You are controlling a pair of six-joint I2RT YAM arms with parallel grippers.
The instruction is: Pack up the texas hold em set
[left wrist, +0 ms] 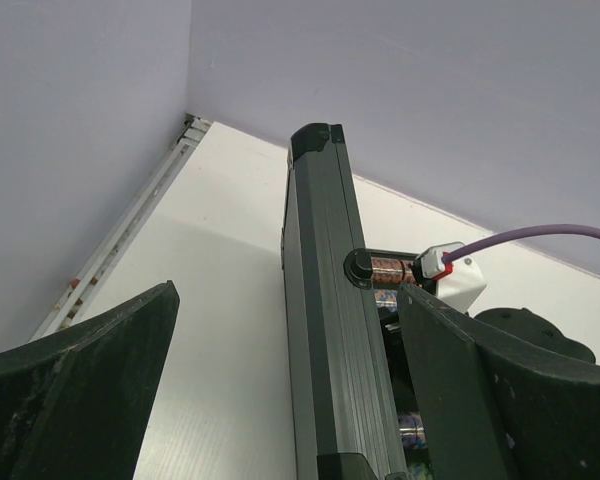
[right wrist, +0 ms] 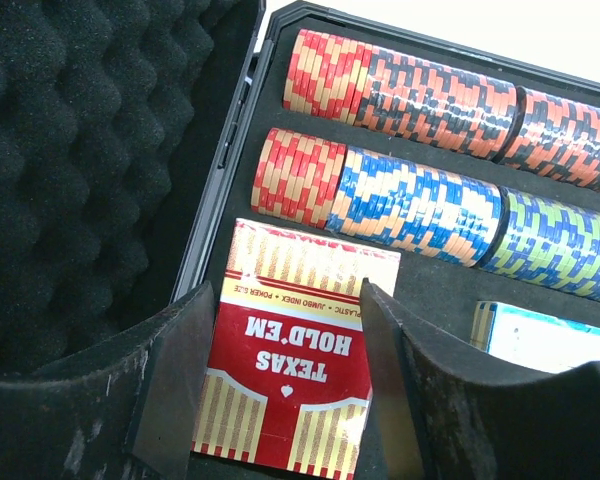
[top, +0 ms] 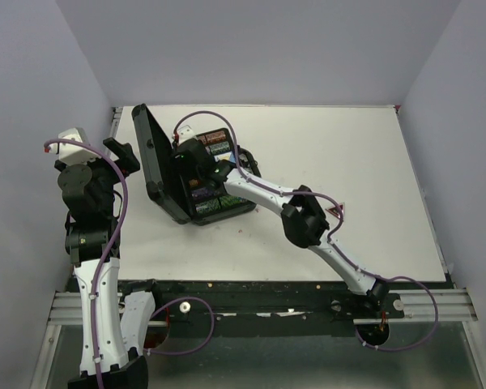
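The black case (top: 227, 209) is seen open on the table (top: 348, 154), towards 10 o'clock from the table's middle. Its lid (left wrist: 325, 330) is stood upright on the 9 o'clock side of the tray.

The left gripper (left wrist: 285, 300) is held spread short of the lid's edge. In the left wrist view the edge runs from 12 to 6 o'clock, and one finger is seen at 8 o'clock and the other at 4 o'clock of it. No contact with the lid can be made out.

The right gripper (right wrist: 285, 300) is reached into the tray, with its fingers parted. The red card deck (right wrist: 290, 370) lies just under and between them, its long axis running from 12 to 6 o'clock. Whether it is touched cannot be told. The blue card deck (right wrist: 540, 340) lies at 3 o'clock of it, the rows of poker chips (right wrist: 420, 200) at 12 o'clock, and the lid's foam lining (right wrist: 80, 150) at 10 o'clock.

It is judged that the packing is nearly done and that shutting the lid is what remains once the small red-and-white item on the table is packed. The left gripper is the nearer one for this. The right arm should be taken out of the tray first, or the lid would be brought down on it.
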